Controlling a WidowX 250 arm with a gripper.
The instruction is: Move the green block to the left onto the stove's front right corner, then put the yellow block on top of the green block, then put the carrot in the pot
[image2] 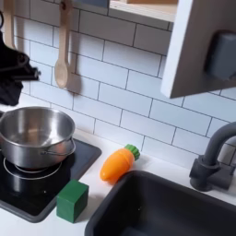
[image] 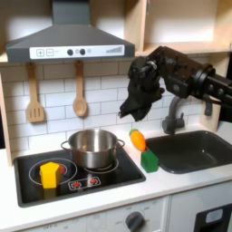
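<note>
Green block (image: 149, 161) sits beside the stove's (image: 27, 192) front right corner, flat on the counter in the second exterior view. Yellow block (image: 50, 174) rests on the left burner. Carrot (image: 137, 139) lies beside the sink (image: 220, 156). Pot (image: 93, 147) stands on the rear burner.

Gripper (image: 131, 107) hangs near the pot; jaws apart or together, cannot tell.

Risk: stacking yellow on the green block could tip both. Gripper probably empty, blurred.

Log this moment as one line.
tool: raised, holding nothing | green block: counter beside stove | yellow block: on burner | carrot: counter
</note>
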